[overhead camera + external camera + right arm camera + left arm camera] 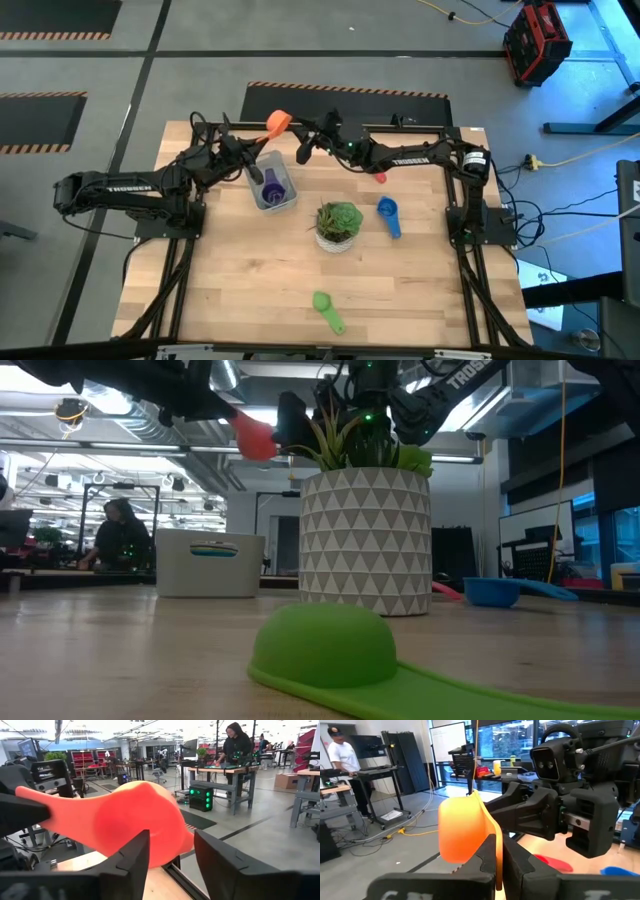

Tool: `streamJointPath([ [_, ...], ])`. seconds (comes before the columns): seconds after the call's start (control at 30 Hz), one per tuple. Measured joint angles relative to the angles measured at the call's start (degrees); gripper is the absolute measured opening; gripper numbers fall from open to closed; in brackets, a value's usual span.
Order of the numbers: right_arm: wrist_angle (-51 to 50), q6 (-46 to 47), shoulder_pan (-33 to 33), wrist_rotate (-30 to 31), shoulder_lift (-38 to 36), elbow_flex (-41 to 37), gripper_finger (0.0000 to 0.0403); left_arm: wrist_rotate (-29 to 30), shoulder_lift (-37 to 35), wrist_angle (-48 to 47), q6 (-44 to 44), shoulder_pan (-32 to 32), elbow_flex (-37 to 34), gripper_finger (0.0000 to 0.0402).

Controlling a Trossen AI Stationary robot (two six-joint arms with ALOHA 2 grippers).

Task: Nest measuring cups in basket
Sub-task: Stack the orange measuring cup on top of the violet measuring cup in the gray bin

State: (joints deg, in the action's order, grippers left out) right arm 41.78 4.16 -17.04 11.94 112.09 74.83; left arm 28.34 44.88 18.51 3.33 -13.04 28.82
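I'm mid-handover with the small orange plastic scoop-shaped measuring cup (279, 121), held in the air just inside the far edge of the desk (250, 290). My left gripper (262, 133) has its fingers (485, 865) clamped together on the cup's short handle, bowl pointing away beyond the tips. My right gripper (303, 147) faces it from the other side; in the right wrist view its fingers (131, 857) stand apart, straddling the bowl (137, 820), not pinching it. So the cup's long axis runs roughly from my left fingers toward the right ones, handle on the left side.

The translucent grey-white rectangular plastic basket (262, 200) sits just below and nearer than my left fingers, purple cup (274, 186) already in it. Left arm is nearer the basket, so I judge it takes the cup there. The blue cup (388, 211), green cup (324, 303) and a red one (379, 178) lie on the desk.
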Motion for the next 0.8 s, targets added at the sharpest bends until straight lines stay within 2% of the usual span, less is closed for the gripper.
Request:
streamJointPath([
  [0.23,-3.6,-3.7,0.0,-0.1,-2.4,0.0,0.0162,-0.2,0.0,0.0,0.0,0.0,0.0,0.0002],
  [0.47,-20.0,-14.6,-0.3,2.0,-9.8,0.1,0.0162,-2.1,0.0,0.0,-0.3,-1.0,0.0,0.0002],
  [0.63,-35.6,-19.6,-1.4,6.4,-17.0,0.1,0.0162,-8.5,0.0,0.0,-2.5,-3.8,0.0,0.0002],
  [0.8,-50.6,-18.6,-3.1,6.4,-24.9,0.1,0.0162,-18.3,0.2,0.2,-7.3,-8.3,0.0,0.0002],
])
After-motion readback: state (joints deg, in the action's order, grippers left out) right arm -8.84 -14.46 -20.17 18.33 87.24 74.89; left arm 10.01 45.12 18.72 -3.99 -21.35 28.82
